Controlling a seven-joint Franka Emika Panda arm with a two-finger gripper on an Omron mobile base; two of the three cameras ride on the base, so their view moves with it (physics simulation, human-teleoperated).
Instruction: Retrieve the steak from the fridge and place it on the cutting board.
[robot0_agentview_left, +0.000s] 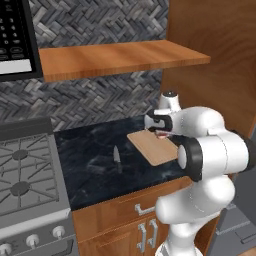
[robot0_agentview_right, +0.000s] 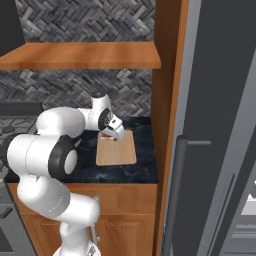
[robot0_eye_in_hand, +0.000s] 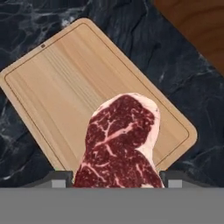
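From the left base view I see my gripper (robot0_agentview_left: 161, 132) out over the far end of the cutting board (robot0_agentview_left: 152, 148), which lies on the black counter (robot0_agentview_left: 95, 165) near its right edge, by the wooden side panel (robot0_agentview_left: 215, 65). A sliver of dark red, the steak (robot0_agentview_left: 161, 133), shows under the hand. A knife (robot0_agentview_left: 116, 156) lies on the counter well left of the board, and the stove (robot0_agentview_left: 25, 185) sits past the counter's left edge (its burners plainly in sight). A wooden shelf (robot0_agentview_left: 120, 57) hangs above.

In the right base view the gripper (robot0_agentview_right: 111, 135) hangs above the board's (robot0_agentview_right: 117, 152) far edge with the steak (robot0_agentview_right: 106, 135) beneath it. The fridge (robot0_agentview_right: 220, 125) fills the right side, its dark bar handle (robot0_agentview_right: 172, 195) running down the front.

Through the hand view the steak (robot0_eye_in_hand: 120, 144) is pinched between the two fingers (robot0_eye_in_hand: 59, 179), which sit at either side of its lower end, clamped on the meat. It hangs over the board's (robot0_eye_in_hand: 57, 87) far end; I cannot tell whether it touches the wood.
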